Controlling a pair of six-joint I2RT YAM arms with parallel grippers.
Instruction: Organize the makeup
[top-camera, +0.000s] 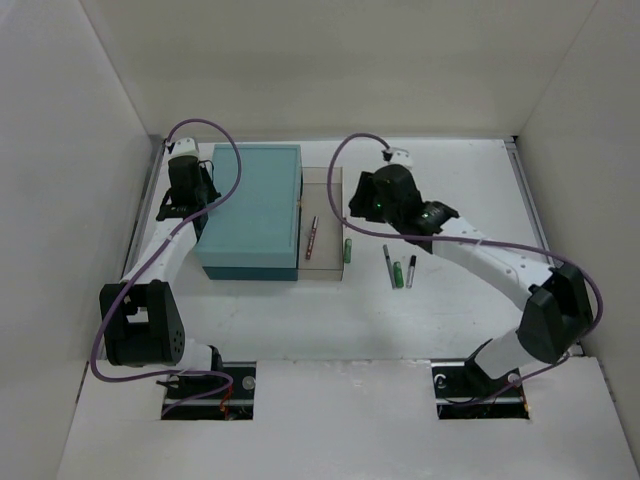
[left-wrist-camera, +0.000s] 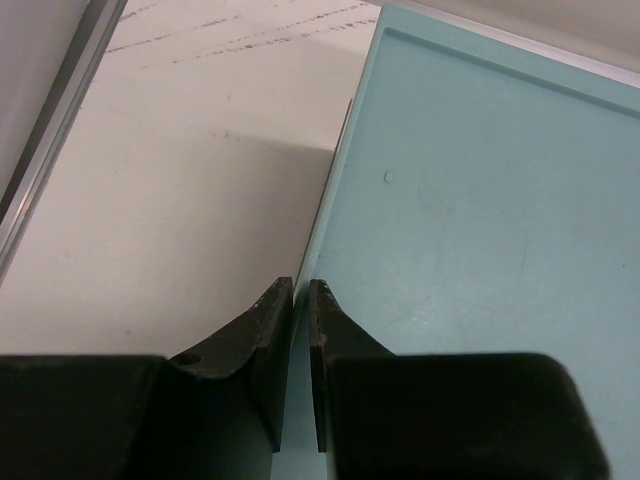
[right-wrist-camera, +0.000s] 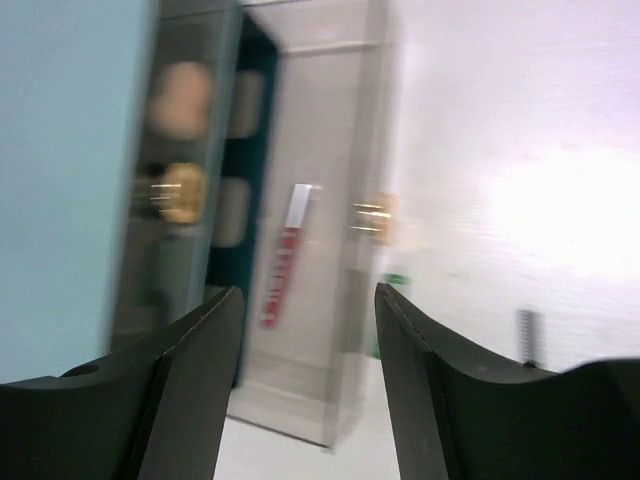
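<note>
Three loose pencils: dark pencil (top-camera: 387, 262), green pencil (top-camera: 397, 273) and second dark pencil (top-camera: 411, 270) lie side by side on the white table (top-camera: 300, 325), right of centre, near the drawer.
Already stowed: red pencil (top-camera: 312, 238) lies lengthwise in the clear drawer (top-camera: 322, 185), which is pulled out from the right side of the teal box (top-camera: 250, 205) toward the centre of the table.
Green tube (top-camera: 348, 250): right at the drawer's near-right corner. Honestly can't tell if it's inside the wall or just outside.
Blurry bits: a peach blob (right-wrist-camera: 180, 100) and a gold-brown blob (right-wrist-camera: 183, 192) show through the clear plastic, too smeared to name for sure.
Right gripper (right-wrist-camera: 310, 290): fingers wide apart, nothing in them, hovering over the drawer.
Left gripper (left-wrist-camera: 302, 290): fingers pretty much together at the box's left edge, nothing visible between them. My guess is it's bracing the box.
Step in hand: probably fetching a loose pencil.
Doing it well: take an outer one first, fingers across the barrel, straight down so the neighbours don't roll. Lay it parallel to the red one, let go low, and mind that thin clear wall.
Feel: slim, round, slick pencils; hard see-through drawer; matte flat-topped box with a raised lip.
</note>
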